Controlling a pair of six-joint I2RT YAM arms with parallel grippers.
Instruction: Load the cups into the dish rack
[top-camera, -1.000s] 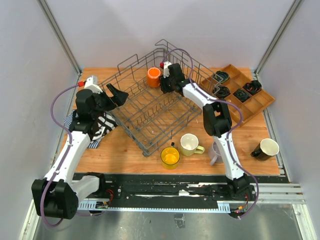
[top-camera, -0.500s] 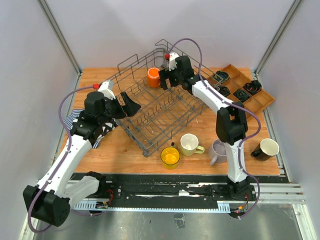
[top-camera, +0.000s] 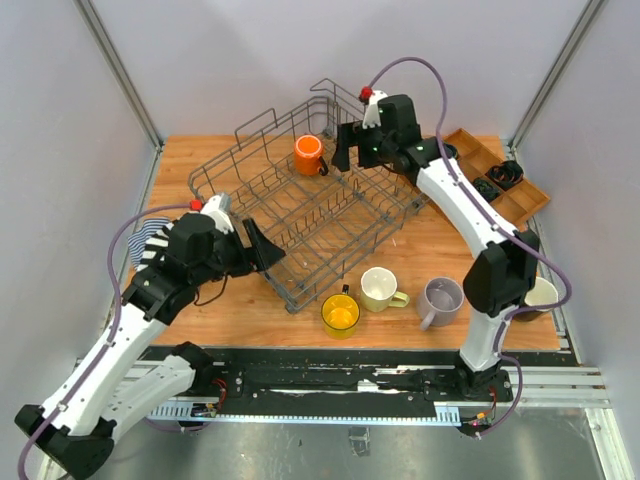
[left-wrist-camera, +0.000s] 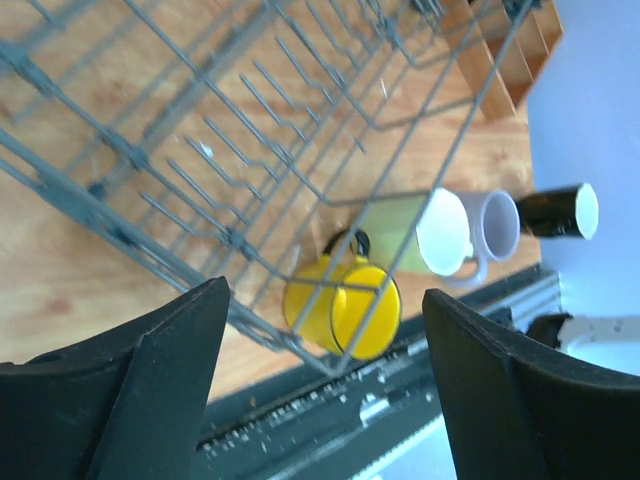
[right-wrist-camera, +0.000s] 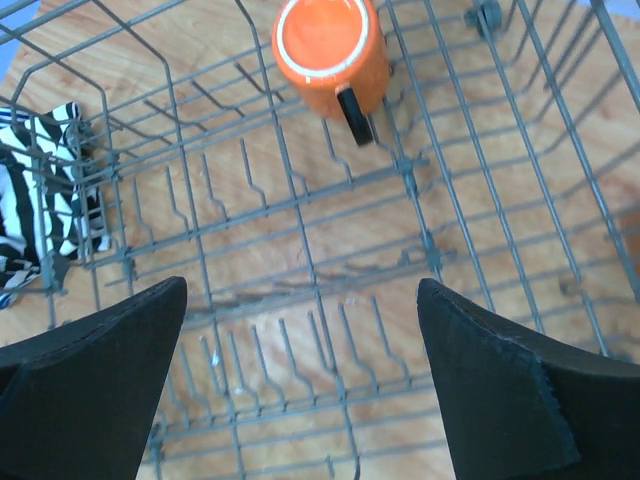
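Observation:
The grey wire dish rack sits mid-table with the orange cup upside down in its far part. My right gripper hovers just right of that cup, open and empty; its wrist view looks down on the orange cup and the rack tines. On the wood in front of the rack stand the yellow cup, cream cup and lavender cup. The black cup is partly hidden by the right arm. My left gripper is open at the rack's near-left side, the yellow cup visible beyond the wires.
A wooden compartment tray with black coils lies at the far right. A striped cloth lies left of the rack, partly under my left arm. Grey walls close in on three sides. The arms' base rail runs along the near edge.
My right gripper let go of the orange cup, opened wide and rose back to the right. My left arm swung right and nearer, along the rack's near-left side.

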